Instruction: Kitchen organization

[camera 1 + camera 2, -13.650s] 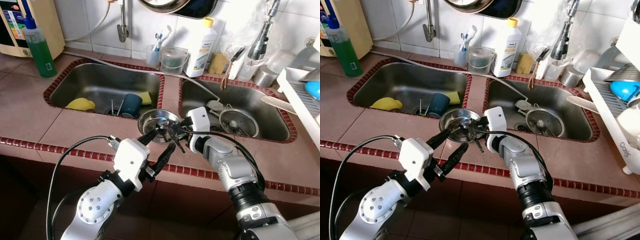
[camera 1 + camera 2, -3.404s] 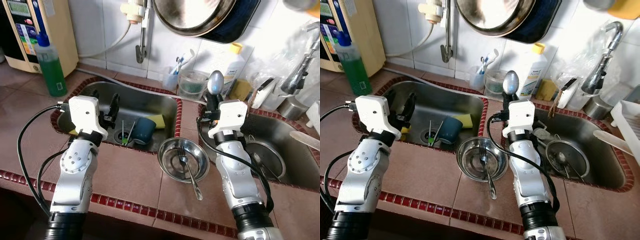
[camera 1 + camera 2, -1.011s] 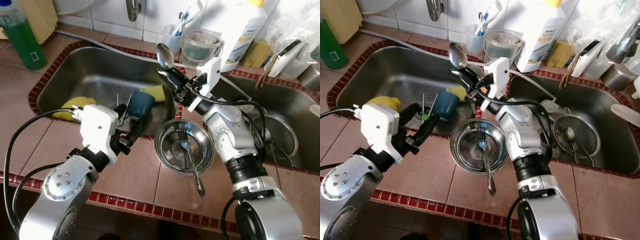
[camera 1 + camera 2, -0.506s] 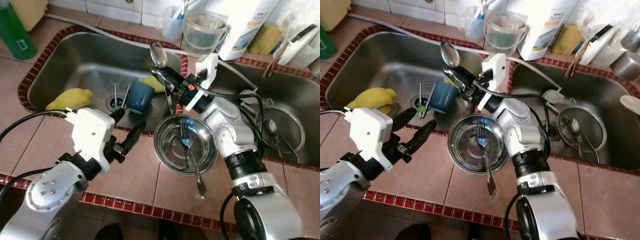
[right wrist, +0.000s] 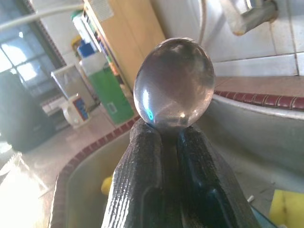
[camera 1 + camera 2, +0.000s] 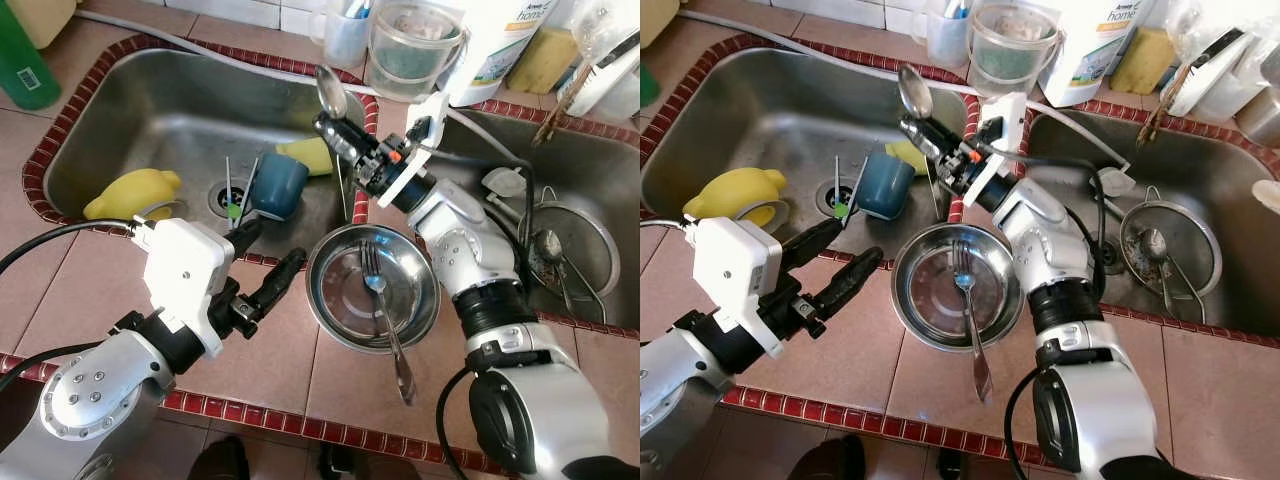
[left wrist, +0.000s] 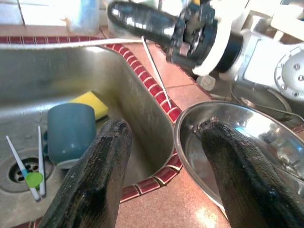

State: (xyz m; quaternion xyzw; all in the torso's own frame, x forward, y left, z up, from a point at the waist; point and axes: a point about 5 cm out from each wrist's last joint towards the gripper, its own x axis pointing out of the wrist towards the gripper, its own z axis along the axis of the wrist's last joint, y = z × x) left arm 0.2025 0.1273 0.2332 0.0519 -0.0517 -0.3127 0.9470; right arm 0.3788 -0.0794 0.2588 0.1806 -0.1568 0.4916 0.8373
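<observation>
My right gripper (image 6: 338,130) is shut on a steel spoon (image 6: 330,92), held in the air over the divider between the two sinks, with its bowl toward the left sink; the spoon's bowl (image 5: 173,83) sticks out past the fingers (image 5: 142,180). A steel bowl (image 6: 335,300) sits on the tiled counter in front of the divider. A fork (image 6: 385,320) lies in it with the handle over the near rim. My left gripper (image 6: 267,256) is open and empty, low over the counter just left of the bowl (image 7: 228,137).
The left sink holds a blue cup (image 6: 280,185), a yellow sponge (image 6: 312,155), a yellow dish (image 6: 135,192) and thin chopsticks by the drain (image 6: 235,195). In the right sink lies a strainer (image 6: 575,250). Bottles and cups (image 6: 415,45) line the back wall.
The right gripper has swung the spoon toward the left sink. The left gripper has come down from the sink to the counter beside the bowl. The camera now looks steeply down.
</observation>
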